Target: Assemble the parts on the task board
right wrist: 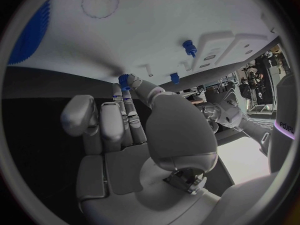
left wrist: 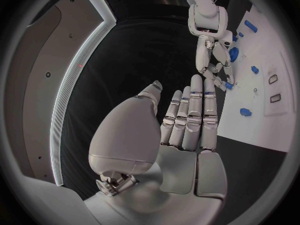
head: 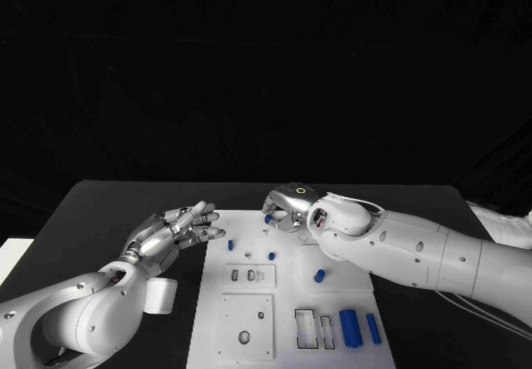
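While the right hand (head: 290,209) pinches a small blue piece (head: 268,218) at its fingertips (right wrist: 128,81) over the white plate's (head: 344,288) far edge, the left hand (head: 177,233) hovers released, fingers straight and holding nothing, just beside the plate. Beyond the fingers, more blue pieces (head: 319,275) lie on the plate.

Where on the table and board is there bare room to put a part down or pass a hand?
Bare black table lies beyond the left hand, and more to the right of the task board. On the board, the strip above the two long blue parts is bare. It is crowded at the far edge, where the right hand pinches a small blue part.
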Action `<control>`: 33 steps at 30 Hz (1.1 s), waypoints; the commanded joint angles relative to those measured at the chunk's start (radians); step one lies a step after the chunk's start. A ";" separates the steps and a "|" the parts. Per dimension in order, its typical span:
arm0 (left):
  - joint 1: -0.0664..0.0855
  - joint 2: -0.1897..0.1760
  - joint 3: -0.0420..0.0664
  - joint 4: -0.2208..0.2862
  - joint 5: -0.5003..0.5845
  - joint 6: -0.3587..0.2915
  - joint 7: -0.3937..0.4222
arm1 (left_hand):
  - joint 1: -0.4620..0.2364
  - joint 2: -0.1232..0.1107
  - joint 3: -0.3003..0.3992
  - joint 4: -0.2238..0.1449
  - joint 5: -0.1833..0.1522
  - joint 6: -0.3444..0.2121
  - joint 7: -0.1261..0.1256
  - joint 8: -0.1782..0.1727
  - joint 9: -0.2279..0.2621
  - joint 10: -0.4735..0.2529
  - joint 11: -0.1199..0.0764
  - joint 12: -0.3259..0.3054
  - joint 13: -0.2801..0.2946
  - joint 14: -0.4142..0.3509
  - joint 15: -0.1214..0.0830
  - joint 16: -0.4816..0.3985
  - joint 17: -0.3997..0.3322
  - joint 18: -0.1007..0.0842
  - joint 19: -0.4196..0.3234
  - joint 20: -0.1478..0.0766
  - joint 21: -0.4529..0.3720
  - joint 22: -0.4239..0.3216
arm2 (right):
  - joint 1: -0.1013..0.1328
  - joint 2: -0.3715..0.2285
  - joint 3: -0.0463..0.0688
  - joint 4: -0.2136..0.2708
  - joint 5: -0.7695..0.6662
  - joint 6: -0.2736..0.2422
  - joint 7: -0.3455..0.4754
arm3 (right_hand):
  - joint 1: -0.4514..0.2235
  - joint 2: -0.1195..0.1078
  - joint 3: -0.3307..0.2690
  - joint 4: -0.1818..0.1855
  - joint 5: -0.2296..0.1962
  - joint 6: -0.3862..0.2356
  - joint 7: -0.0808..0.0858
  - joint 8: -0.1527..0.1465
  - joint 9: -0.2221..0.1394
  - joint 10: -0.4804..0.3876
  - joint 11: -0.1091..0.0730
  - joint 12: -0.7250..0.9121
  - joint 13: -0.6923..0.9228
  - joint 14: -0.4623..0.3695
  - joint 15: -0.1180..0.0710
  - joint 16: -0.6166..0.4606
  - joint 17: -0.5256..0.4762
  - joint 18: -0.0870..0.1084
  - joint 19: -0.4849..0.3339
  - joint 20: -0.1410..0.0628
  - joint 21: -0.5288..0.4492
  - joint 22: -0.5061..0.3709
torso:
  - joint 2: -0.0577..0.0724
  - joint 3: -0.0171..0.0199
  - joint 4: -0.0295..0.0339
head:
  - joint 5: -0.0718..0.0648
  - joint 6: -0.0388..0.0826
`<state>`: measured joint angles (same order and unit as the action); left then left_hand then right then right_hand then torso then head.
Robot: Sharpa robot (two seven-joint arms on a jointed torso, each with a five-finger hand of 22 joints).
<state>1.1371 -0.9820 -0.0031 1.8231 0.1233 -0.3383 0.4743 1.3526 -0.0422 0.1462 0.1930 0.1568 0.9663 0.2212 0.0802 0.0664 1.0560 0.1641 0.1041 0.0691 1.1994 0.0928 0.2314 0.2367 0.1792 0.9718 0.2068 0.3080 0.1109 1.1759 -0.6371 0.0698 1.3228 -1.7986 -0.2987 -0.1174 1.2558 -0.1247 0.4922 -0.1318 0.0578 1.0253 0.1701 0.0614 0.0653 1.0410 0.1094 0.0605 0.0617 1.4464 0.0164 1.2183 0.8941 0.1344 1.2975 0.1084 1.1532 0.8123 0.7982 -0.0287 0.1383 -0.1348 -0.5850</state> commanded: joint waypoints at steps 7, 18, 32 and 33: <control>0.001 0.002 0.001 0.000 0.001 0.014 0.002 | -0.003 0.005 0.000 -0.008 -0.006 -0.003 0.004 -0.008 -0.001 -0.009 0.000 -0.009 -0.002 0.000 0.008 -0.009 0.002 0.004 -0.001 0.005 -0.007 -0.003 | -0.001 -0.007 -0.001 0.012 -0.013 -0.042 -0.001 | 0.079 -0.018 -0.156 0.102 -0.007 -0.080 0.004 0.003 0.001 -0.083 0.008 0.015 0.004 0.006 0.005 -0.039 -0.043 0.014 0.003 0.013 -0.064 -0.075 | 0.001 0.0009 -0.0010 | -0.001 0.004; 0.002 0.005 0.001 -0.004 0.004 0.014 0.002 | -0.003 0.005 0.000 -0.008 -0.006 -0.004 0.004 -0.009 -0.001 -0.011 0.000 -0.011 -0.002 -0.001 0.008 -0.010 0.003 0.004 -0.001 0.006 -0.008 -0.004 | 0.003 -0.191 0.006 0.158 0.161 -0.072 -0.021 | 0.057 -0.015 -0.148 0.158 0.044 -0.011 -0.013 0.015 0.006 0.187 -0.034 0.117 0.041 0.058 -0.027 0.095 0.173 -0.021 0.093 -0.016 0.066 0.130 | 0.003 -0.0024 -0.0091 | -0.013 0.013; 0.001 0.008 0.001 -0.009 0.006 0.012 0.004 | -0.003 0.006 0.000 -0.009 -0.006 -0.003 0.004 -0.009 -0.001 -0.011 0.000 -0.011 -0.002 -0.002 0.009 -0.011 0.003 0.004 -0.001 0.006 -0.009 -0.004 | 0.017 -0.345 0.009 0.201 0.301 0.063 -0.110 | 0.102 -0.036 -0.507 0.382 0.168 -0.055 -0.037 0.035 0.005 0.280 -0.069 0.921 0.923 0.082 -0.052 0.248 0.428 -0.055 0.143 -0.045 0.208 0.337 | 0.005 0.0001 -0.0200 | -0.012 0.016; 0.001 0.009 0.001 -0.010 0.006 0.012 0.005 | -0.003 0.006 0.000 -0.009 -0.006 -0.003 0.004 -0.009 -0.001 -0.011 0.000 -0.011 -0.002 -0.002 0.009 -0.011 0.003 0.004 -0.001 0.006 -0.009 -0.004 | 0.017 -0.347 0.009 0.200 0.298 0.072 -0.113 | 0.106 -0.038 -0.509 0.386 0.168 -0.055 -0.037 0.036 0.005 0.288 -0.067 0.948 0.952 0.083 -0.050 0.251 0.436 -0.056 0.145 -0.046 0.212 0.344 | 0.005 -0.0003 -0.0189 | -0.013 0.017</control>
<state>1.1375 -0.9755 -0.0032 1.8128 0.1258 -0.3382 0.4714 1.3526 -0.0422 0.1490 0.1902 0.1568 0.9664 0.2212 0.0763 0.0664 1.0523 0.1678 0.0996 0.0682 1.1994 0.0928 0.2274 0.2385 0.1792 0.9718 0.2068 0.3045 0.1083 1.1928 -0.9838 0.0792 1.5227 -1.5303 -0.2949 -0.1922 1.3548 -0.1644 -0.0161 0.2481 0.2228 0.9746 0.1323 0.0945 0.0704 1.3246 0.0434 0.9941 0.9968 1.4663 -0.0391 1.4683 1.3075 0.0917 1.4365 0.0631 1.3632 1.1537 0.8031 -0.0285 0.1195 -0.1460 -0.5674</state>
